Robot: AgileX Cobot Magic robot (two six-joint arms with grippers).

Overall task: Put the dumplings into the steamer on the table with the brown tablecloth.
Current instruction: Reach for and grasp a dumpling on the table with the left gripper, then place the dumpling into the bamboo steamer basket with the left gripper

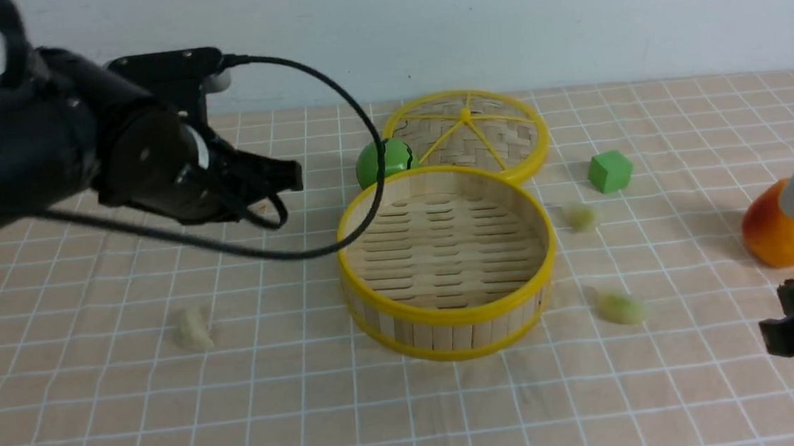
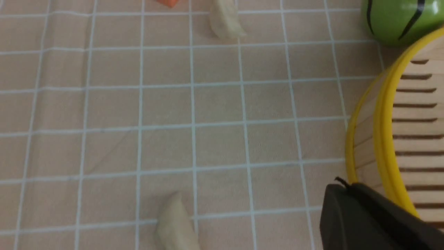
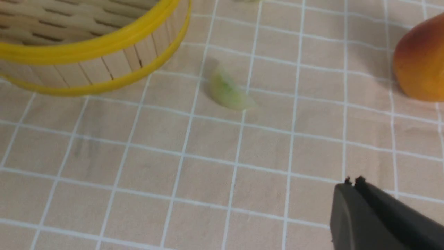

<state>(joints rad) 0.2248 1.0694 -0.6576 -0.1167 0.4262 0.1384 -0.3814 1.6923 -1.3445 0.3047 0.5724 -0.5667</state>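
Observation:
The steamer stands empty mid-table on the brown tablecloth. Two cream dumplings lie to its left. Two green dumplings lie to its right. The left wrist view shows two cream dumplings and the steamer's rim. My left gripper is shut and empty, above the cloth left of the steamer; it also shows in the left wrist view. My right gripper is shut and empty at the right edge. In its wrist view the gripper is well short of a green dumpling.
A flat woven lid with yellow spokes leans behind the steamer, with a green ball beside it. A green cube and an orange-red fruit are on the right. An orange cube's corner shows in the left wrist view.

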